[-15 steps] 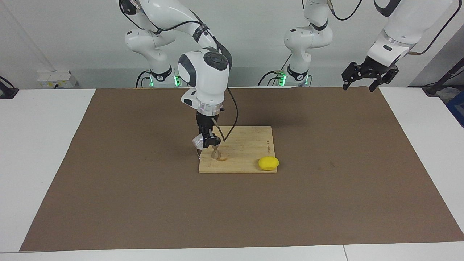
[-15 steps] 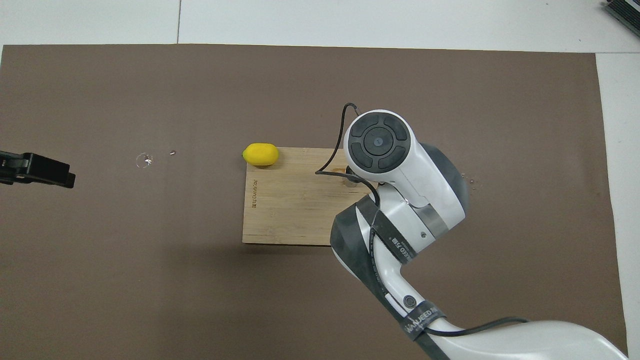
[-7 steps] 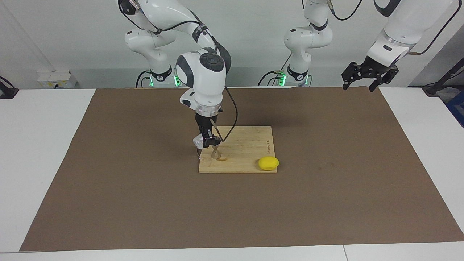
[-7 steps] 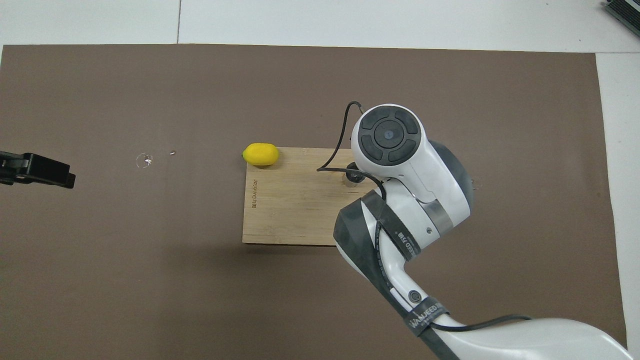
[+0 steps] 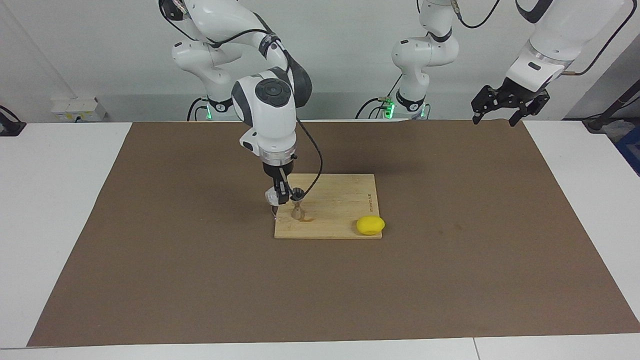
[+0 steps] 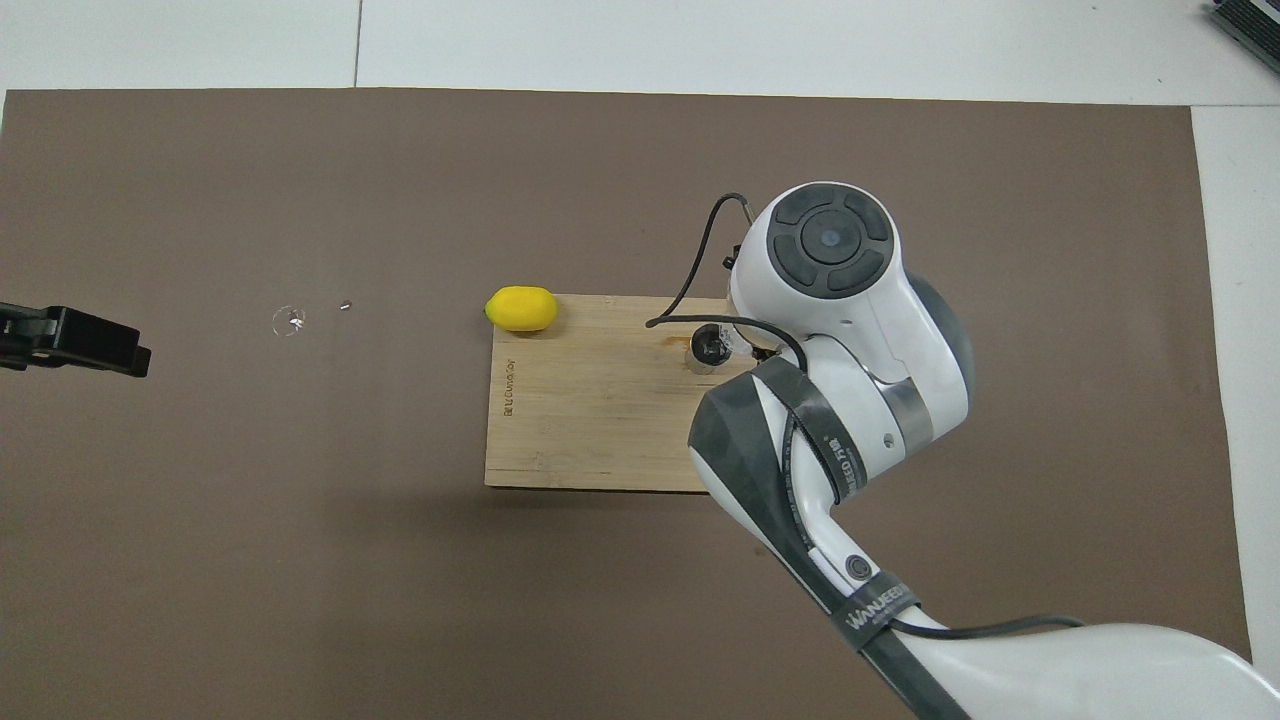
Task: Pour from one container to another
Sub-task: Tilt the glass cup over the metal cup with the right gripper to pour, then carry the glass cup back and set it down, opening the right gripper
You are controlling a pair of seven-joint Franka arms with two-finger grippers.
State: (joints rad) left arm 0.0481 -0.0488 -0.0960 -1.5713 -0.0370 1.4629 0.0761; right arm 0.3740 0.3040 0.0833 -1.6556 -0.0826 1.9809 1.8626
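Facing view: the right gripper (image 5: 280, 192) is hanging over the cutting board (image 5: 345, 200), at the board's end toward the right arm, fingers clamped on the glass cup (image 5: 272, 196). The cup is sitting tilted in the grip, its mouth apparently turned toward the jigger (image 5: 297, 212) — the clear glass is hard to read here. The jigger is standing upright on the board, its long axis vertical, just below and beside the cup, slightly toward the left arm's end. The board edge is lying close under the cup, so any spill on that side is landing on the brown mat (image 5: 150, 250). A lemon (image 5: 370, 225) is resting at the board's corner, well apart. The left gripper (image 5: 505, 106) is waiting with open fingers, holding nothing, raised over the mat's edge at its own end.

Overhead view: the right arm's wrist is covering the cup; only the jigger's rim (image 6: 708, 348) is showing beside it. The mat around the board is offering open room for moving.
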